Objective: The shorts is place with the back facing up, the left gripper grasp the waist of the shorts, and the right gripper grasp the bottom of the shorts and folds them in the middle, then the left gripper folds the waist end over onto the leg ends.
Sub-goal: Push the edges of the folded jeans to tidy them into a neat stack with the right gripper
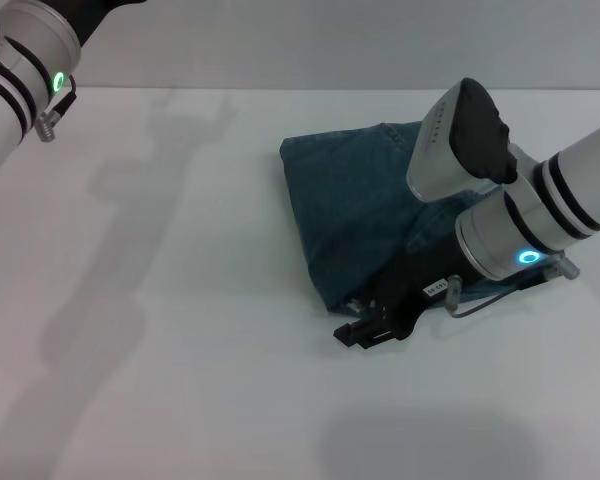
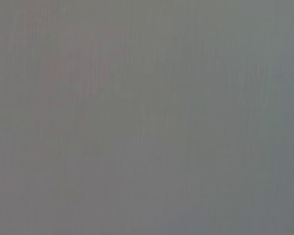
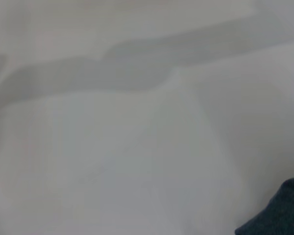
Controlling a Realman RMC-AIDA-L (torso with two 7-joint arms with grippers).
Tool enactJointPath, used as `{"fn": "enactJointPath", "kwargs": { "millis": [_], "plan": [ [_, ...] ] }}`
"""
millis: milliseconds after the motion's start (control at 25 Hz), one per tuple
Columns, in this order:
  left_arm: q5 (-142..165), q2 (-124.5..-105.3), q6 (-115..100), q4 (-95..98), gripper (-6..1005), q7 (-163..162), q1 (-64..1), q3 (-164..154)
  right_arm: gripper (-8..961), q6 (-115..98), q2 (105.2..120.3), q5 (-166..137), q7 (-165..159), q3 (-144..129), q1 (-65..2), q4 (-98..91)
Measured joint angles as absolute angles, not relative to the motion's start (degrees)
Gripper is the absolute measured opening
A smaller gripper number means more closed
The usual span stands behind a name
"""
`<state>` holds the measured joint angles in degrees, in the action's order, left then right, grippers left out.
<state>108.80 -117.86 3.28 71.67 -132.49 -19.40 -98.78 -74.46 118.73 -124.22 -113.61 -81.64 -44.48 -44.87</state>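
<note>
Head view: folded blue-green denim shorts [image 1: 355, 200] on white bench [image 1: 180, 350]; right gripper [image 1: 365, 325] at their near edge, finger state unclear; left gripper's fingers unseen.

White, black-banded arms [image 1: 570, 195]

A plain white, matte surface [image 1: 210, 380] is stretching out in front of me and carrying the work. The faded blue-green denim shorts [image 1: 350, 200] are lying directly on it, folded into a compact bundle right of centre. Soft grey shadows of my arms are falling across its left half.
</note>
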Motion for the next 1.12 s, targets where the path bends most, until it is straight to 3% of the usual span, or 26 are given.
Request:
{"fn": "enactJointPath", "kwargs": {
  "millis": [1120],
  "plan": [
    [108.80, -117.95, 4.78, 71.10, 846, -132.87, -18.76, -99.31, 459, -64.54, 118.58, -124.40, -113.91, -81.28, -49.44, -40.17]
  ]
}}
